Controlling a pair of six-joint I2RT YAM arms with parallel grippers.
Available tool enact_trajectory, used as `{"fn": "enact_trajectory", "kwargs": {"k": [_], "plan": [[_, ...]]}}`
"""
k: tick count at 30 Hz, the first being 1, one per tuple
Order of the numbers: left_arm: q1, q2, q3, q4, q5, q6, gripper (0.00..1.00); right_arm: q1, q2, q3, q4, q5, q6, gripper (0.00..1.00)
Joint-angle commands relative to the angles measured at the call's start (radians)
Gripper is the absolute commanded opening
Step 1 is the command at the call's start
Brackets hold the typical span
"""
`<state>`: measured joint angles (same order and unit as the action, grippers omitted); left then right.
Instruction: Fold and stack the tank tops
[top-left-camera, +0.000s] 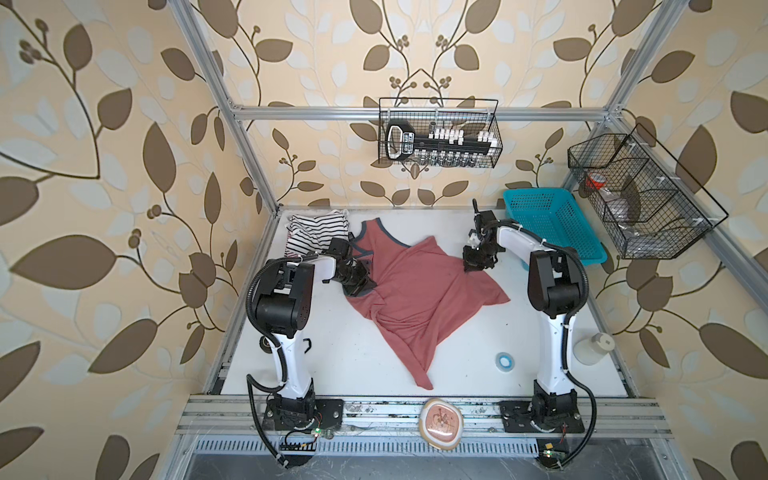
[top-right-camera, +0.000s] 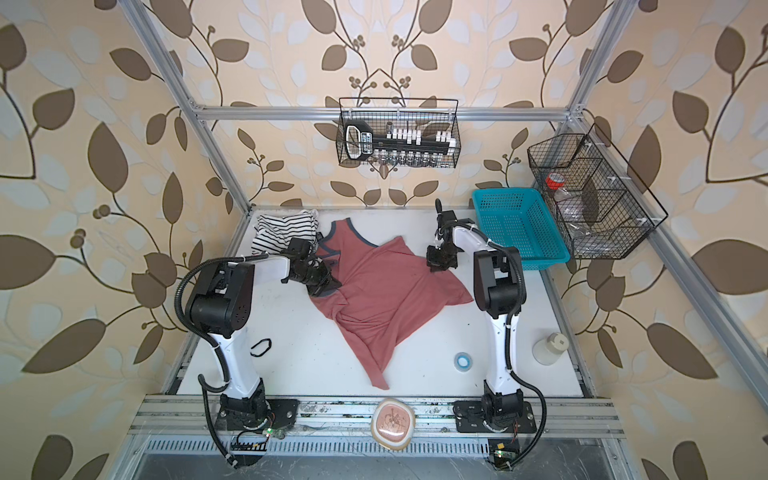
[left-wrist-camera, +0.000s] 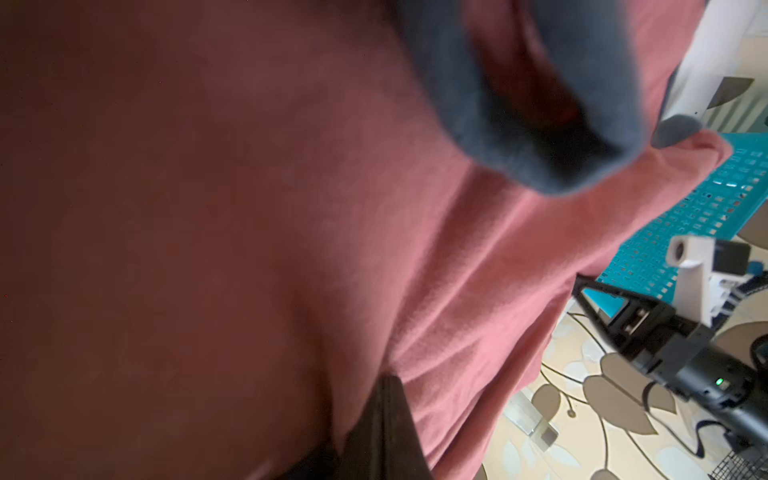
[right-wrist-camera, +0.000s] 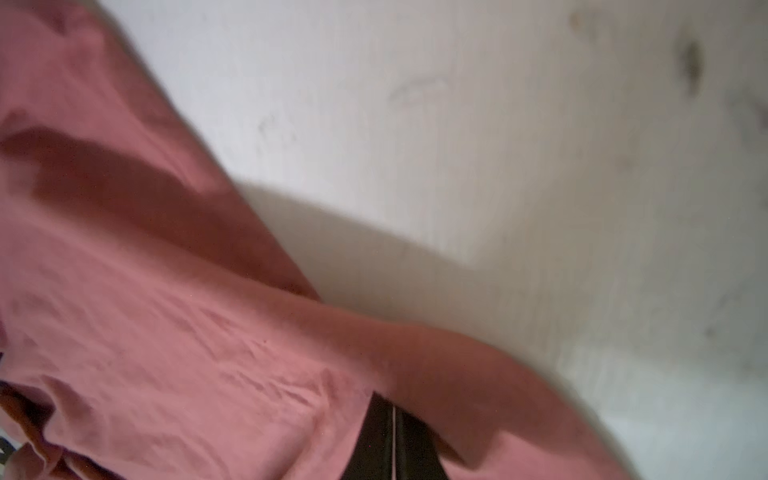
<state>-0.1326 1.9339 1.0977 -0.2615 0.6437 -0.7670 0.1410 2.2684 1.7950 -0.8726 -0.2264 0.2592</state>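
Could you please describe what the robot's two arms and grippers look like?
Both the left arm and the right arm have glossy white tapered links joined by bulky black motor housings. Black corrugated cable loops alongside each. Each ends in a black angular gripper, the left gripper and the right gripper, and stands on a black base plate.

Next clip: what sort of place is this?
Probably a robot test cell, not a home: an aluminium frame boxes in a white table, leaf wallpaper lines the walls, and the left arm and right arm are mounted on a front rail, a red tank top between them.
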Motion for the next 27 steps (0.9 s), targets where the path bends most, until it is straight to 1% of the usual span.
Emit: {"fn": "enact_trajectory", "kwargs": {"k": [1, 4, 6, 8, 10, 11, 14, 16, 17, 19, 22, 23, 24, 25, 27], "plan": [[-0.02, -0.044, -0.084, -0.091, -0.06, -0.036, 0.0, -0.001, 0.096, 0.092, -0.062, 0.031, -0.052, 0.05], [-0.055, -0.098, -0.145, -0.09, -0.055, -0.053, 0.0, 0.002, 0.154, 0.216, -0.088, 0.026, -0.064, 0.03], [-0.083, -0.133, -0.174, -0.093, -0.059, -0.066, 0.0, 0.008, 0.2, 0.335, -0.144, 0.021, -0.082, 0.02], [-0.099, -0.161, -0.179, -0.096, -0.054, -0.085, 0.0, 0.02, 0.208, 0.409, -0.17, 0.009, -0.105, 0.02], [-0.104, -0.196, -0.157, -0.107, -0.049, -0.101, 0.0, 0.026, 0.178, 0.424, -0.168, -0.017, -0.121, 0.02], [-0.105, -0.219, -0.127, -0.125, -0.053, -0.102, 0.0, 0.026, 0.144, 0.408, -0.154, -0.026, -0.124, 0.04], [-0.105, -0.276, 0.013, -0.219, -0.091, -0.067, 0.0, 0.026, -0.015, 0.254, -0.06, -0.058, -0.124, 0.11], [-0.105, -0.284, 0.133, -0.291, -0.115, -0.028, 0.0, 0.022, -0.123, 0.138, 0.021, -0.063, -0.112, 0.18], [-0.105, -0.28, 0.202, -0.32, -0.122, -0.01, 0.03, 0.019, -0.181, 0.072, 0.049, -0.061, -0.107, 0.2], [-0.105, -0.258, 0.316, -0.354, -0.139, 0.024, 0.07, 0.011, -0.27, -0.026, 0.074, -0.047, -0.097, 0.23], [-0.104, -0.166, 0.484, -0.419, -0.217, 0.09, 0.09, 0.006, -0.366, -0.15, 0.062, 0.004, -0.091, 0.25], [-0.101, -0.113, 0.549, -0.452, -0.239, 0.117, 0.07, 0.004, -0.386, -0.192, 0.061, 0.027, -0.086, 0.25], [-0.098, -0.048, 0.621, -0.494, -0.255, 0.147, 0.03, 0.002, -0.403, -0.231, 0.061, 0.049, -0.081, 0.22], [-0.095, 0.007, 0.684, -0.533, -0.267, 0.171, 0.0, 0.0, -0.413, -0.263, 0.062, 0.059, -0.073, 0.18], [-0.089, 0.155, 0.842, -0.625, -0.28, 0.22, 0.0, -0.013, -0.429, -0.335, 0.083, 0.062, -0.061, 0.05]]}}
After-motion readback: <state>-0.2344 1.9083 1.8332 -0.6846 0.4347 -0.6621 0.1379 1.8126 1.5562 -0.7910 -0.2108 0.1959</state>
